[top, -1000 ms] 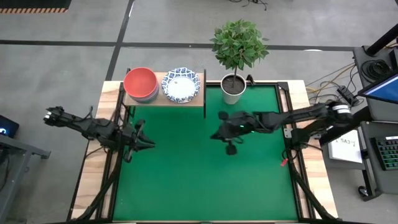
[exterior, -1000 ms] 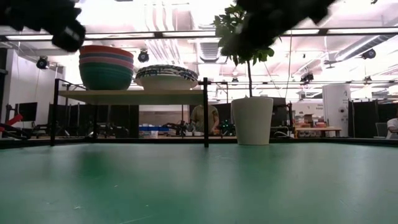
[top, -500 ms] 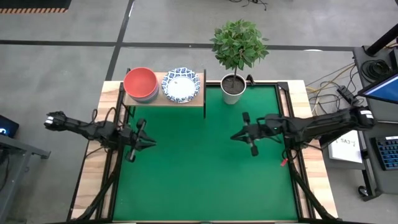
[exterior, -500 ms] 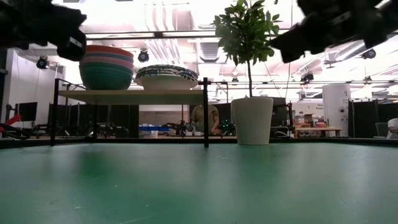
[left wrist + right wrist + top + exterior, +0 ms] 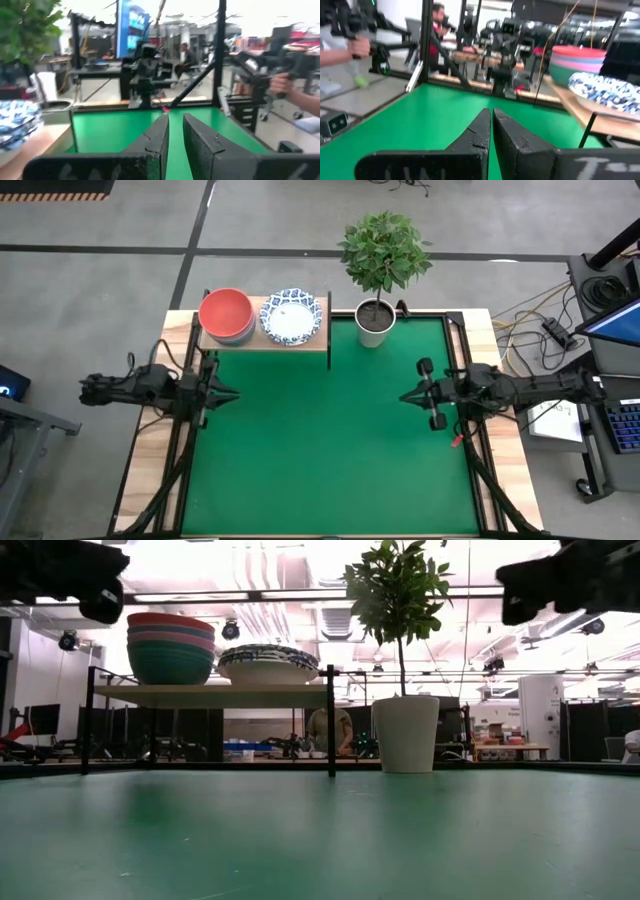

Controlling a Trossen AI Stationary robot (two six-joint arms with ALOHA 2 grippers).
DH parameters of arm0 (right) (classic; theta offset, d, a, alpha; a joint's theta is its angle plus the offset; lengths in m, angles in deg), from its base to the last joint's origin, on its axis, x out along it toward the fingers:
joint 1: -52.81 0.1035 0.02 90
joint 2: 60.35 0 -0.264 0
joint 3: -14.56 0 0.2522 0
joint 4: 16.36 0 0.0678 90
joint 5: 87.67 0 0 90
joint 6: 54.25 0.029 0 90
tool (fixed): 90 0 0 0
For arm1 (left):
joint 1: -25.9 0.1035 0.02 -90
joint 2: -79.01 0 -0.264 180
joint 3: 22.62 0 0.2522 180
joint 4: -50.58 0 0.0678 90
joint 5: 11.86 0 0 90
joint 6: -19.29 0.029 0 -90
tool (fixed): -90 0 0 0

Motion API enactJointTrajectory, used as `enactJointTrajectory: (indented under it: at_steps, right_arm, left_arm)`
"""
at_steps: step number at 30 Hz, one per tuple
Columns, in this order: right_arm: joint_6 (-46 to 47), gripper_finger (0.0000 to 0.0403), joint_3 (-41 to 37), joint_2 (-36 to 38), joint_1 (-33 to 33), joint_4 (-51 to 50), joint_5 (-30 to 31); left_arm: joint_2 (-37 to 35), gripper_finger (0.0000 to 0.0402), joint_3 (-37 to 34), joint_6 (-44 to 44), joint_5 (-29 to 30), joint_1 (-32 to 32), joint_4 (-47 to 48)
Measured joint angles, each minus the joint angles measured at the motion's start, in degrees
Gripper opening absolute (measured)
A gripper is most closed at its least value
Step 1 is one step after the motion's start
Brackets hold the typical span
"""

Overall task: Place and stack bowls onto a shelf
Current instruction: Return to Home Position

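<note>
The light-wood shelf (image 5: 262, 343) stands at the table's far left. On it sit a stack of plain bowls with a red one on top (image 5: 226, 313) and, to its right, a stack of white bowls with blue patterned rims (image 5: 292, 317). Both stacks also show in the low view: the plain bowls (image 5: 170, 648) and the patterned bowls (image 5: 268, 662). My left gripper (image 5: 232, 393) is shut and empty, above the table's left side in front of the shelf. My right gripper (image 5: 404, 398) is shut and empty, above the table's right side.
A pale plant pot (image 5: 375, 323) with a leafy plant stands at the far edge, just right of the shelf. The green table top (image 5: 320, 450) lies between the two arms. A person's hand (image 5: 355, 47) holding a device shows beyond the table.
My right gripper has drawn back from the table's middle toward its right edge, shut and empty. My left gripper has drawn back a little toward the table's left and far edges. The bowls on the shelf have stayed still.
</note>
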Motion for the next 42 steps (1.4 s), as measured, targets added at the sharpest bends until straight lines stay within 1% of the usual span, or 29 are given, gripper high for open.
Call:
enactJointTrajectory:
  at_steps: [3,5,8,10,13,14,15,17,19,21,25,27,29,30,31,36,42]
  right_arm:
    - [0.08,0.0009,-1.91,5.01,0.0,-0.17,-0.3]
    - [0.15,0.0009,-3.14,7.78,-0.02,-0.36,-1.93]
    - [0.16,0.0009,-4.66,12.11,-0.01,-0.13,-5.56]
    - [0.15,0.0009,-5.88,15.12,0.03,0.52,-8.52]
    - [0.65,0.0009,-8.59,19.33,0.02,0.57,-9.17]
    - [0.93,0.0009,-9.22,19.2,0.02,0.12,-9.2]
    - [1.43,0.0009,-9.22,19.21,0.02,0.12,-9.73]
    - [1.69,0.0009,-9.21,18.48,0.0,0.79,-10.96]
    - [1.7,0.0009,-9.21,18.58,0.06,2.75,-10.85]
    - [1.59,0.0009,-9.22,18.48,0.0,3.56,-8.69]
    - [1.89,0.0009,-9.24,18.4,-0.02,1.48,-4.72]
    - [2.72,0.0009,-9.24,18.4,-0.02,-3.13,-2.75]
    - [4.26,0.0009,-9.24,18.4,-0.02,-10.61,-1.3]
    - [4.76,0.0009,-9.24,18.38,-0.02,-14.35,-0.93]
    - [4.73,0.0009,-9.06,17.95,-0.02,-15.14,-0.04]
    - [4.0,0.0009,-8.27,14.17,0.0,-14.87,1.01]
    - [4.08,0.0009,-8.17,12.26,0.0,-15.2,1.03]
  left_arm:
    - [0.07,0.0039,-0.98,0.26,-1.57,0.04,0.48]
    - [0.84,0.0039,-1.89,0.26,-1.58,0.06,-0.66]
    - [-0.08,0.0039,-3.95,-0.17,-1.71,0.08,-1.56]
    - [-0.17,0.0039,-5.64,-0.45,-2.7,0.09,-4.75]
    - [-0.02,0.0039,-10.43,0.24,-7.06,0.08,-12.68]
    - [-0.02,0.0039,-12.38,0.33,-8.34,0.06,-15.73]
    - [-0.03,0.0039,-12.5,0.44,-9.19,0.08,-15.08]
    - [0.52,0.0039,-12.38,-1.38,-9.09,0.04,-15.38]
    - [0.64,0.0039,-12.49,-1.76,-9.0,0.05,-16.46]
    - [0.57,0.0039,-12.46,-1.42,-6.31,0.06,-17.28]
    - [0.87,0.0039,-12.13,3.6,3.61,0.1,-16.31]
    - [1.12,0.0039,-12.09,6.2,7.53,0.1,-16.27]
    - [1.44,0.0039,-12.09,7.31,10.01,0.1,-16.2]
    - [1.53,0.0039,-12.09,7.4,10.59,0.1,-16.18]
    - [1.63,0.0039,-12.09,7.4,10.69,0.1,-16.23]
    - [2.25,0.0039,-12.09,7.52,10.89,0.1,-16.3]
    - [2.59,0.0039,-12.09,7.52,10.91,0.1,-16.09]
